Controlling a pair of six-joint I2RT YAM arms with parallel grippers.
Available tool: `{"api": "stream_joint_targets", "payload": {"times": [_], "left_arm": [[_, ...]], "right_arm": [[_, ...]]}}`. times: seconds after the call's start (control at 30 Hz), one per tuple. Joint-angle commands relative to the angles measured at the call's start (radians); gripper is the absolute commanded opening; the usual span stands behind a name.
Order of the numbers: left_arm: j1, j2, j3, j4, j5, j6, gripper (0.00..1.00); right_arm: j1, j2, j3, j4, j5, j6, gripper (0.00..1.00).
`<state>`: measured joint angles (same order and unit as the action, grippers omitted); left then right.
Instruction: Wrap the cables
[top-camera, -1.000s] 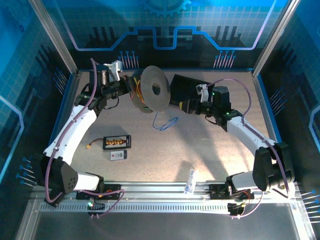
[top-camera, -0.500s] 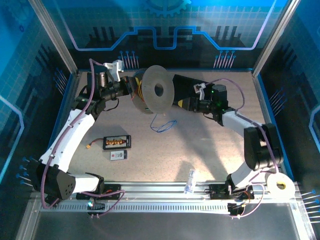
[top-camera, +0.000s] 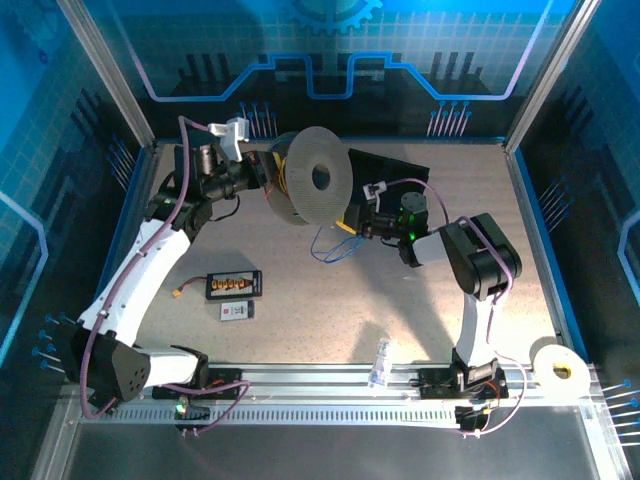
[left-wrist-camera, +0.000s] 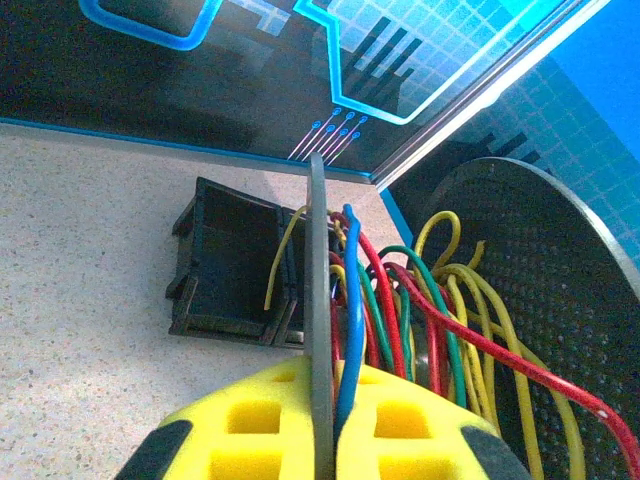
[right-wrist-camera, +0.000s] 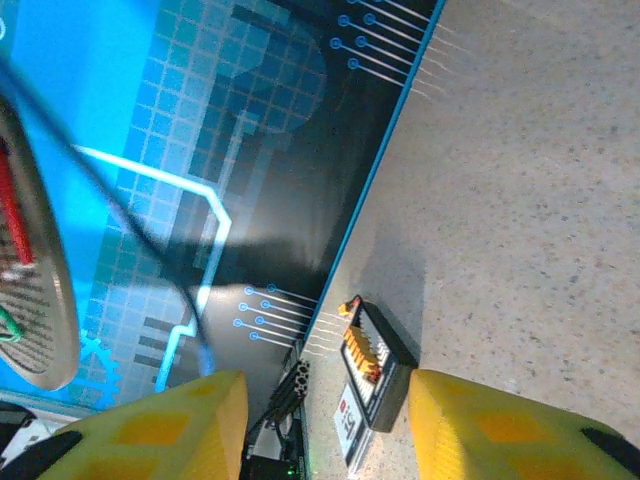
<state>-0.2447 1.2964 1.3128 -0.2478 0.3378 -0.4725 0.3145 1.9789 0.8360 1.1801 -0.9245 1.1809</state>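
- Cables (left-wrist-camera: 390, 320) sit wound on a spool (top-camera: 325, 200) over the far middle of the table (top-camera: 420, 300). Their turns run around the core between the two flanges.
- In your left wrist view you can count four colours: blue, red, green and yellow. All are thin, glossy strands; the blue one rises from the pads, and the others arc over to the right.
- One blue tail (top-camera: 330, 247) hangs loose from the spool and dangles in the air in a loop just near of it, with its long axis roughly left to right.
- Your spool is held up in the air, hub hole facing the near right. It has two round grey discs, and the perforated one (left-wrist-camera: 560, 300) shows a fine dot pattern.
- Your left gripper (left-wrist-camera: 322, 415) has its jaws pressed together, pinching the spool by the rim of the thin flange (left-wrist-camera: 318, 260), which you see edge-on. The blue strand runs down beside that rim between the yellow pads.
- Your right gripper (right-wrist-camera: 325, 420) has its jaws part open with nothing between the pads, and it sits just right of the spool.
- One open black box (top-camera: 390, 170) stands behind the spool.
- One small black board (top-camera: 233, 285) with orange connectors lies well apart to the near left.
- One white tape roll (top-camera: 557, 370) lies at the near right.
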Motion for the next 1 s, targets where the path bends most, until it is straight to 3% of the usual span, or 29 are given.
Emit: {"api": "stream_joint_targets", "payload": {"times": [0.0,0.4,0.97], "left_arm": [[-0.005,-0.037,0.008,0.14,0.024,-0.037,0.0],[-0.006,-0.038,-0.012,0.182,-0.054,-0.121,0.0],[-0.002,-0.061,-0.1,0.273,-0.109,-0.273,0.0]], "right_arm": [[0.023,-0.027,-0.011,0.102,0.012,0.019,0.49],[0.119,-0.017,-0.046,0.242,0.126,0.07,0.54],[0.185,-0.06,-0.092,0.242,0.233,0.046,0.51]]}}
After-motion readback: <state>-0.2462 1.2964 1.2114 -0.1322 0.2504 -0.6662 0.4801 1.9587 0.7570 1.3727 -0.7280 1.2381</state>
